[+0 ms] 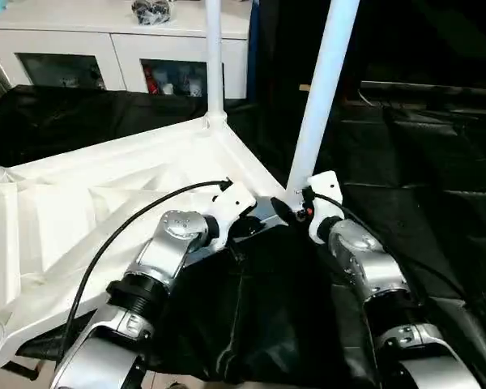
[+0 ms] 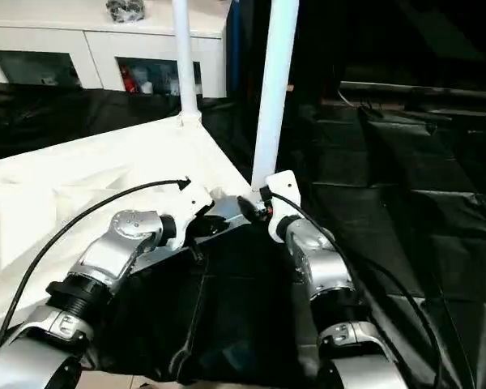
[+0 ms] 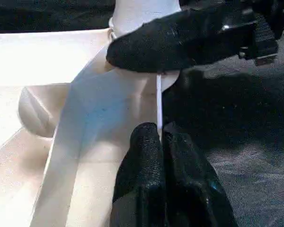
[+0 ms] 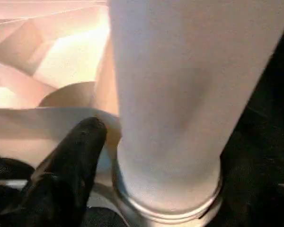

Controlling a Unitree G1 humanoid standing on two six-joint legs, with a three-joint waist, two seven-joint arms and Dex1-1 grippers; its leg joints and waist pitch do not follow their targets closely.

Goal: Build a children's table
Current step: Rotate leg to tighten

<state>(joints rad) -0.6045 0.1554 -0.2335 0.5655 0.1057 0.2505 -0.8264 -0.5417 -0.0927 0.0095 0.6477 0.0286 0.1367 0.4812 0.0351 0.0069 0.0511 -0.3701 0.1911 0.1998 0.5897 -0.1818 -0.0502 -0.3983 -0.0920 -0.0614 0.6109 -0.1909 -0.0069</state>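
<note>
Legs [image 1: 324, 89] run past the frame above tabletop [image 1: 105, 203].

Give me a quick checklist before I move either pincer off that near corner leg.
1. Left pincer holding the tabletop: ok, shut on the thin rim at the near corner.
2. Far leg standing in its socket: ok, it looks upright.
3. Near leg fully seated: cannot tell; its base is at the corner socket, but it leans compared with the far leg.
4. Right pincer gripping the near leg: cannot tell; it sits at the leg's base.
5. Tabletop lying underside up on the black work table: ok.
</note>
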